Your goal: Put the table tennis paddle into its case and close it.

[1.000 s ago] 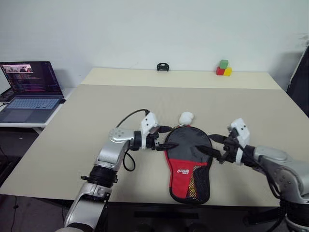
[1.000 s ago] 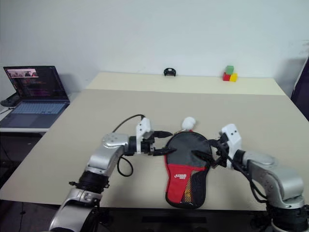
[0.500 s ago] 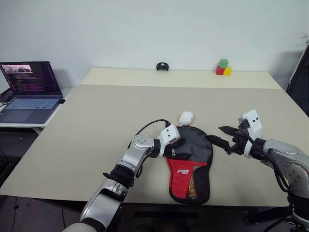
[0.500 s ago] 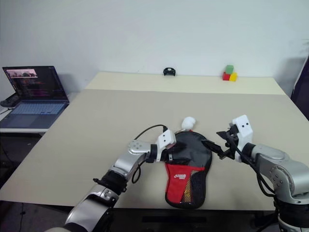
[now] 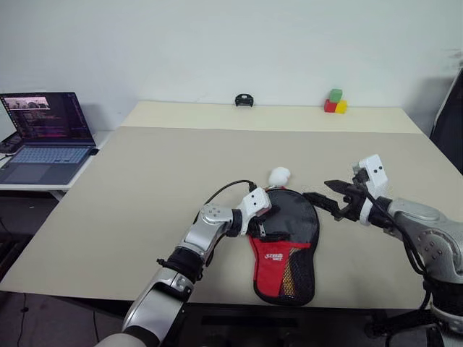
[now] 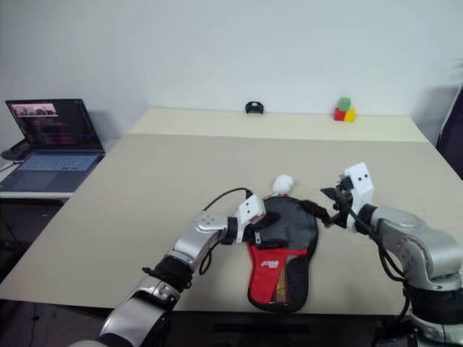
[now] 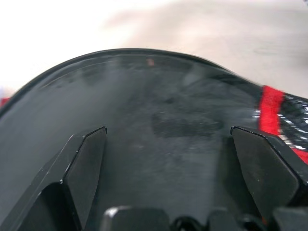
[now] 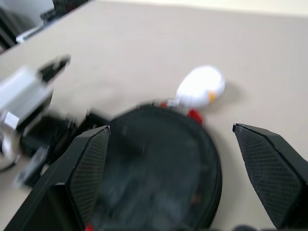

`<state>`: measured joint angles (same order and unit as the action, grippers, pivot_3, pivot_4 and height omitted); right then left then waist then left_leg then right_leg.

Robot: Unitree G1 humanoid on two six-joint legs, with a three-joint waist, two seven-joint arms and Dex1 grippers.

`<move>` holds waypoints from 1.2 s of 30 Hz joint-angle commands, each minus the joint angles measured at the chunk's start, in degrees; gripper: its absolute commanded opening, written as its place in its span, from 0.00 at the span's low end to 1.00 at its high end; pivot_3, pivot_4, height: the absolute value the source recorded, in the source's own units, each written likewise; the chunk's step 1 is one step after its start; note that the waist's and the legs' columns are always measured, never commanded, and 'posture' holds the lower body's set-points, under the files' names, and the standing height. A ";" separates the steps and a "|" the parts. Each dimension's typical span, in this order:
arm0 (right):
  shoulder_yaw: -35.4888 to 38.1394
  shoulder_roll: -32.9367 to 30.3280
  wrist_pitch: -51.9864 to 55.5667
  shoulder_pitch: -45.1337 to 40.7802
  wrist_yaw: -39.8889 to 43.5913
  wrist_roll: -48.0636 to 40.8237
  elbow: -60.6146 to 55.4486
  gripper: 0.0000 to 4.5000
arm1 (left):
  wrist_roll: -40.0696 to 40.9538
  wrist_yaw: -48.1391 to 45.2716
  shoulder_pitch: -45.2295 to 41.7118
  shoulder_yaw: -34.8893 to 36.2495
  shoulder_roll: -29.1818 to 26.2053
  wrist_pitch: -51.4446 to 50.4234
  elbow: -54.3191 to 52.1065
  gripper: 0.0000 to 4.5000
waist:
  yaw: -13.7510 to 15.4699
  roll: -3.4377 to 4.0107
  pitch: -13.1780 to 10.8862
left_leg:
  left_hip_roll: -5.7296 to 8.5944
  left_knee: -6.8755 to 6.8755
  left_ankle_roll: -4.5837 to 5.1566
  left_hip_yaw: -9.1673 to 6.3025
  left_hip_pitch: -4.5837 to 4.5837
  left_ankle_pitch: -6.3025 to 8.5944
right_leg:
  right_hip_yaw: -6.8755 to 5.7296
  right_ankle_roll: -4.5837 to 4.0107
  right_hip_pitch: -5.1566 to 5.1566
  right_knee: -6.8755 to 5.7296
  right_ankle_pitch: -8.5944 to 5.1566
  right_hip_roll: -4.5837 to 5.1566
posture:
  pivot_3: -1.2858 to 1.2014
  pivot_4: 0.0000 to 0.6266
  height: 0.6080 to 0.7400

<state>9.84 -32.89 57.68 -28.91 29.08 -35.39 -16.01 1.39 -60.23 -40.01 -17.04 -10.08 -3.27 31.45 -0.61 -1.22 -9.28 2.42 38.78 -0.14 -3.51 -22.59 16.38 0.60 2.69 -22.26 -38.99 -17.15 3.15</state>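
The case (image 5: 284,242) lies flat near the table's front edge, its round black part toward the far side and its red panel with mesh pocket toward me. Its small white ball (image 5: 279,175) rests just beyond the round end. My left gripper (image 5: 262,225) is open over the left side of the black part; in the left wrist view the black fabric (image 7: 144,86) spans the space between its fingers. My right gripper (image 5: 325,196) is open, hovering off the case's upper right edge and pointing at the round black part (image 8: 159,159). The paddle is hidden.
An open laptop (image 5: 43,134) sits on a lower side table at the left. Green, red and yellow blocks (image 5: 335,102) and a small black object (image 5: 244,100) stand along the far edge of the table (image 5: 145,181).
My left gripper has moved right and down onto the case's black part and opened wider. My right gripper has drawn off the case's right edge, rising and moving farther away.
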 commanded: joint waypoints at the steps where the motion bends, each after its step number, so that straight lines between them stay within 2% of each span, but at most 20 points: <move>1: -1.25 2.17 -3.07 -7.54 -1.17 2.29 7.56 1.00 | -0.34 -1.34 1.69 -1.46 -0.40 -0.13 -1.06 1.00 | -0.09 0.04 0.03 | 0.00 0.00 0.00 0.00 0.02 0.00 | 0.00 0.00 0.00 -0.01 0.00 0.00 | 0.52 0.24 1.00; 11: -8.97 11.30 -22.73 -25.81 0.94 15.86 45.59 1.00 | -0.17 -0.84 4.68 -2.01 -1.52 -2.78 -5.89 1.00 | -1.03 0.08 0.05 | 0.00 -0.03 -0.04 0.12 0.01 -0.02 | 0.07 0.00 -0.04 0.02 0.00 0.00 | 0.52 0.24 1.00; 15: -9.27 15.47 -32.04 -32.30 0.99 20.02 62.16 1.00 | -0.11 -0.29 5.81 -1.99 -2.30 -4.32 -8.54 1.00 | -1.24 0.09 0.05 | -0.01 -0.05 -0.08 0.19 0.03 -0.05 | 0.15 -0.01 -0.08 0.01 0.00 0.00 | 0.52 0.24 1.00; 20: -8.43 19.61 -41.36 -37.59 -0.29 23.51 76.73 1.00 | -0.02 0.92 7.65 -1.92 -3.37 -6.56 -12.32 1.00 | -1.40 0.13 0.06 | -0.04 -0.09 -0.24 0.22 0.04 -0.13 | 0.19 -0.01 -0.11 0.01 0.00 0.00 | 0.52 0.24 1.00; 27: -8.62 23.28 -49.22 -39.61 -2.01 27.92 86.23 1.00 | 0.08 2.51 9.63 -1.87 -4.60 -9.06 -16.30 1.00 | -1.45 0.16 0.06 | -0.05 -0.10 -0.27 0.24 0.05 -0.14 | 0.22 -0.01 -0.12 -0.01 0.01 0.01 | 0.52 0.24 1.00; 36: -8.98 24.52 -54.61 -39.54 -6.20 33.35 89.10 1.00 | 0.02 3.52 10.21 -1.96 -5.48 -9.98 -17.45 1.00 | -1.48 0.19 0.06 | -0.05 -0.09 -0.29 0.25 0.12 -0.15 | 0.25 -0.03 -0.11 -0.08 0.01 0.00 | 0.52 0.24 1.00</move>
<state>0.59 -8.32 5.07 -66.45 23.76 -2.98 73.68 2.14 -56.87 -31.02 -17.86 -14.64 -12.40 13.95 -2.09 -1.03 -9.23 2.38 38.69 -0.44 -3.26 -22.47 16.23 0.86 2.66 -22.37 -39.07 -17.14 3.15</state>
